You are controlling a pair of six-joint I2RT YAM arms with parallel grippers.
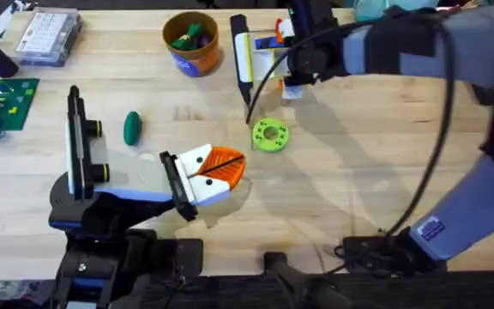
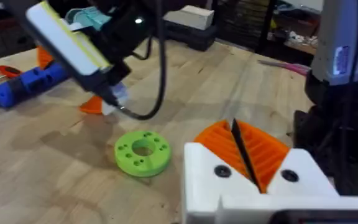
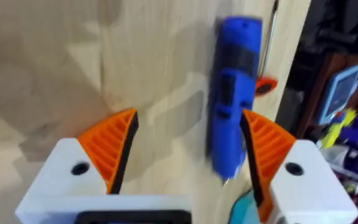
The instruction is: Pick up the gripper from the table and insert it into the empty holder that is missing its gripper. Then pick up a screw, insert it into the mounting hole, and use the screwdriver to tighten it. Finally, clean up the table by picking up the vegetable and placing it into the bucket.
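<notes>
The blue screwdriver [image 3: 232, 93] lies on the wood near the table's far edge [image 1: 267, 40] [image 2: 23, 84]. My right gripper [image 3: 188, 143] hovers just over it [image 1: 286, 81], open, the screwdriver close to one orange pad [image 3: 266, 143] and nothing held. The dark green vegetable [image 1: 132, 128] lies left of centre. My left gripper [image 1: 234, 167] [image 2: 244, 149] is low over the table's middle, shut and empty, to the right of the vegetable. The bucket [image 1: 190, 41] stands at the back and holds several toys. The loose gripper, holder and screw are out of view.
A lime-green disc [image 1: 270, 135] [image 2: 142, 151] with a centre hole lies between the two grippers. A long black and yellow bar [image 1: 241, 56] sits beside the right wrist. A clear parts box [image 1: 48, 34] and a green board [image 1: 3, 103] occupy the far left.
</notes>
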